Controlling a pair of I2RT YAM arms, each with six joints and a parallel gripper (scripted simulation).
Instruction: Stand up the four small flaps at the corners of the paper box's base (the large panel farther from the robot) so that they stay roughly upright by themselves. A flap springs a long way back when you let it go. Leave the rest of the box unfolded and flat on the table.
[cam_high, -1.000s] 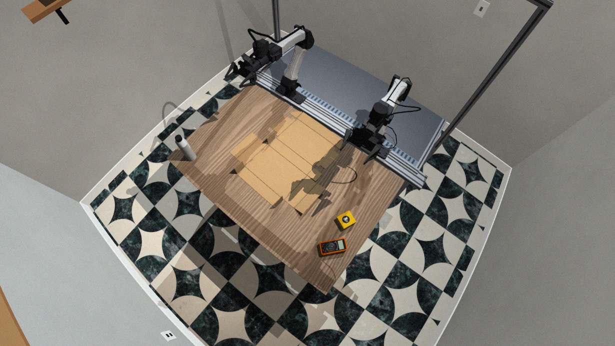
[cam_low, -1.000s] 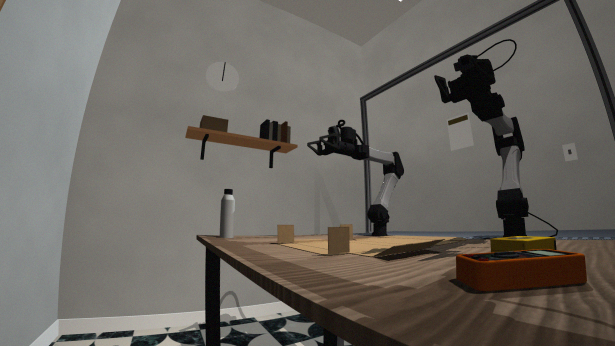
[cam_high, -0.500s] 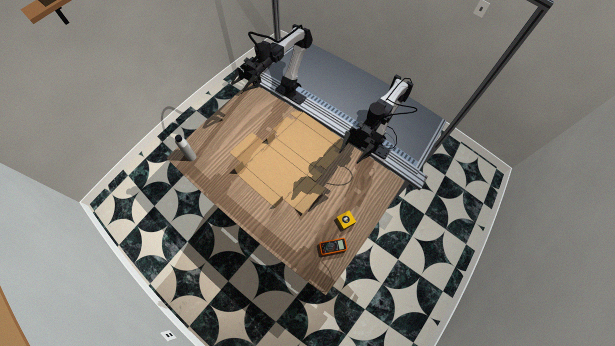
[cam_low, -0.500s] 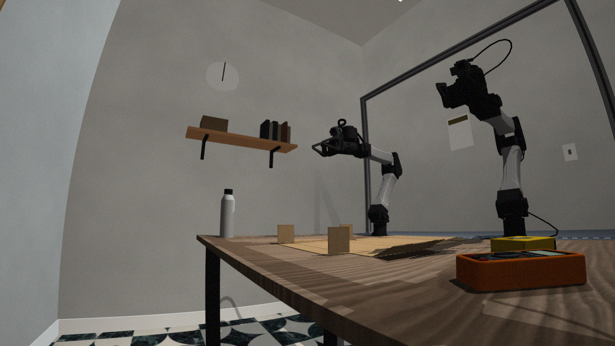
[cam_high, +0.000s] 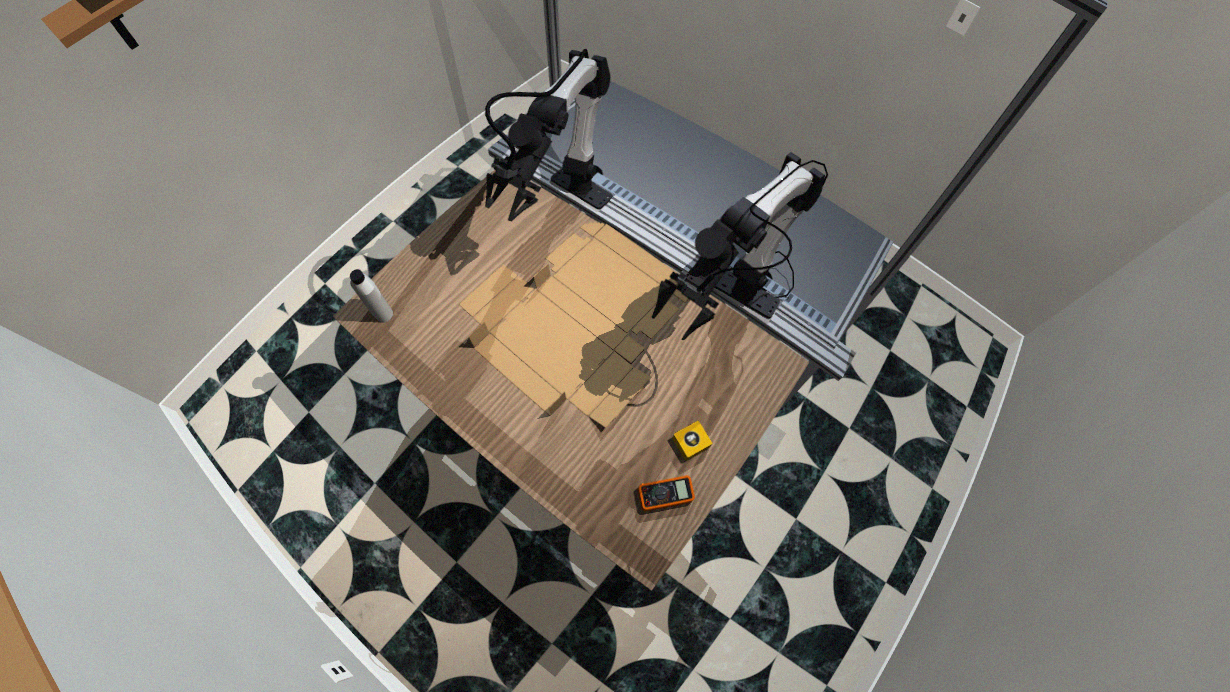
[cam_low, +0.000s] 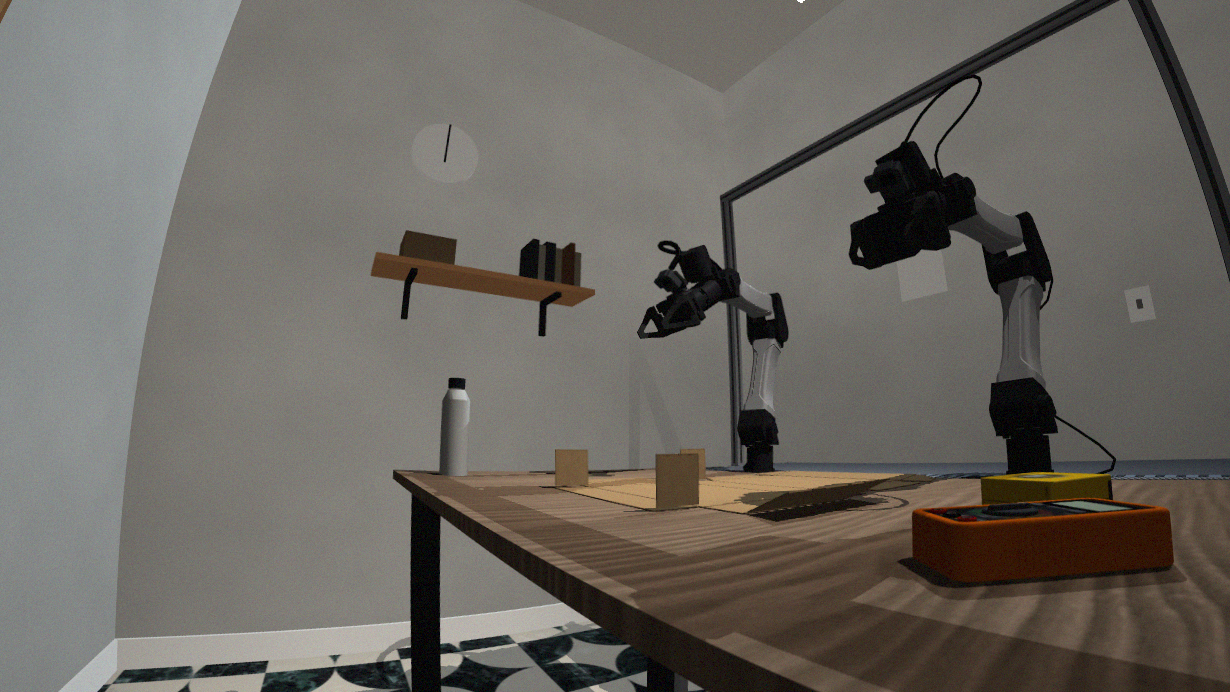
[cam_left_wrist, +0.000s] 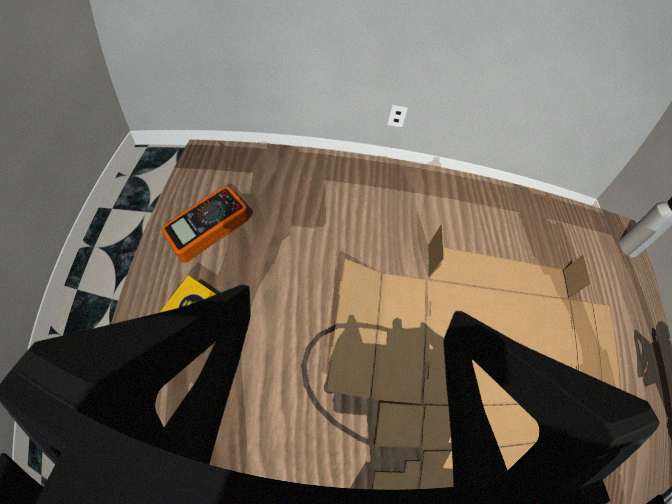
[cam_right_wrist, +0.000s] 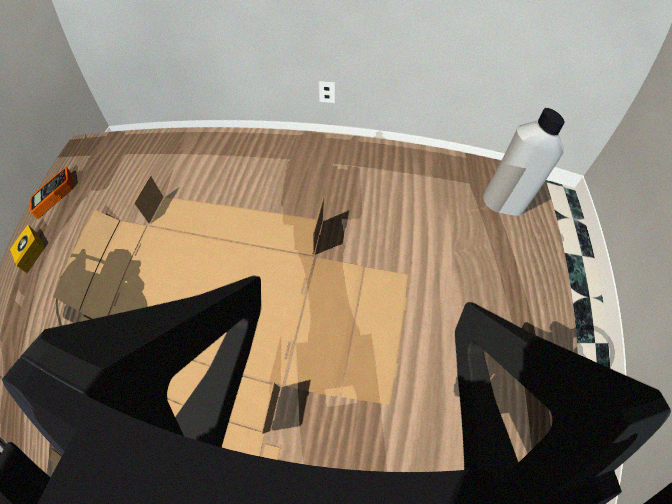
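Across the table (cam_high: 481, 413) (cam_low: 817, 576) (cam_left_wrist: 282, 260) (cam_right_wrist: 434, 244), six o'clock's flap (cam_high: 622, 342) (cam_left_wrist: 398, 423) (left wrist view) is being judged springy, edge-liftable; left gripper (cam_high: 670, 327) (cam_low: 856, 258) (cam_left_wrist: 351, 302) and right gripper (cam_high: 501, 210) (cam_low: 643, 333) (cam_right_wrist: 363, 306) are being held wide, empty.

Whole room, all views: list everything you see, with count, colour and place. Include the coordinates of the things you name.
paper box (cam_high: 541, 327) (cam_low: 619, 492) (cam_left_wrist: 499, 303) (cam_right_wrist: 227, 249): one, tan, on table; three upright flaps visible
table (cam_high: 498, 430) (cam_low: 584, 559) (cam_left_wrist: 287, 260) (cam_right_wrist: 434, 244): one, brown, mid-room
bottle (cam_high: 372, 296) (cam_low: 455, 432) (cam_left_wrist: 648, 230) (cam_right_wrist: 521, 168): one, white, black cap, table corner
multimeter (cam_high: 664, 493) (cam_low: 1040, 540) (cam_left_wrist: 206, 223) (cam_right_wrist: 51, 192): one, orange, on table
block (cam_high: 691, 440) (cam_low: 1045, 488) (cam_left_wrist: 187, 292) (cam_right_wrist: 26, 248): one, yellow, beside multimeter
shelf (cam_high: 86, 25) (cam_low: 481, 277): one, orange-brown, on wall, bearing brown box (cam_low: 427, 247) and several mixed-colour books (cam_low: 550, 261)
disc (cam_low: 444, 153): one, pale, above shelf
wall plates (cam_high: 336, 670) (cam_low: 1139, 302) (cam_left_wrist: 397, 115) (cam_right_wrist: 326, 92): several, white, on walls
frame (cam_high: 997, 137) (cam_low: 728, 232): one, dark, around arms
floor (cam_high: 550, 550) (cam_low: 516, 658) (cam_left_wrist: 116, 233) (cam_right_wrist: 580, 271): patterned green-black and cream
arms (cam_high: 583, 129) (cam_low: 1019, 327): two, black-white, table's edge
left gripper (cam_high: 670, 327) (cam_low: 855, 253) (cam_left_wrist: 351, 315), right gripper (cam_high: 502, 211) (cam_low: 643, 333) (cam_right_wrist: 362, 292): black, open
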